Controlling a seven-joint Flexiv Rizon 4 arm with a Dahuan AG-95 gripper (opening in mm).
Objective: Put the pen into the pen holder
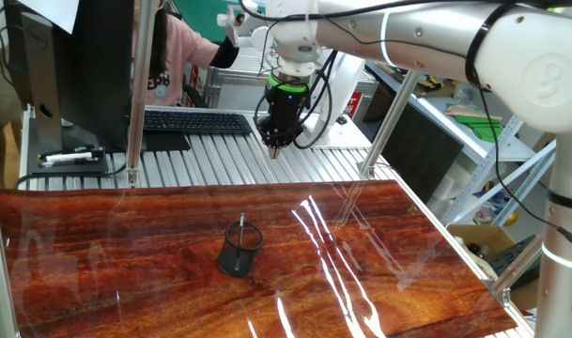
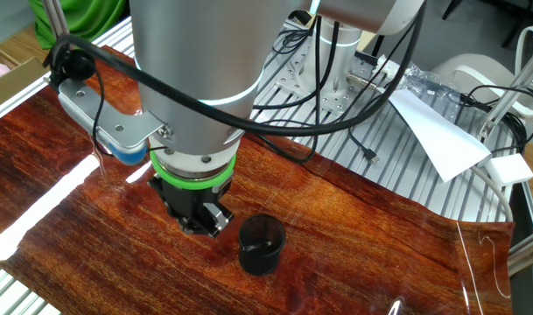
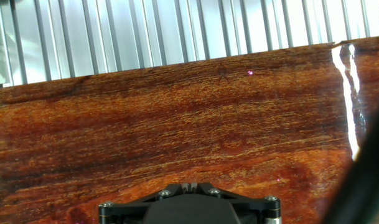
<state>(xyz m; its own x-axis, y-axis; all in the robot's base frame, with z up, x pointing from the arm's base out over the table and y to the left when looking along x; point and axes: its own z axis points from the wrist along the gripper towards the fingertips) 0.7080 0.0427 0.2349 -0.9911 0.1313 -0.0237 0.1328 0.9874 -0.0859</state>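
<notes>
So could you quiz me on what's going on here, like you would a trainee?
1. True or false: the pen is lying flat on the table.
2. Where does the pen holder stand? A) on the wood-patterned table B) on the metal slats C) beside the keyboard
3. Fill in: the gripper has its fingers ____ and holds nothing.

Key: 1 false, it stands in the pen holder; 2 A; 3 shut.

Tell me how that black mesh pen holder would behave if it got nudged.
The pen holder is small and see-through mesh, so probably light and easy to shove. It stands on glossy tabletop, so it may slide. The pen leaning inside might help it tip.
</notes>
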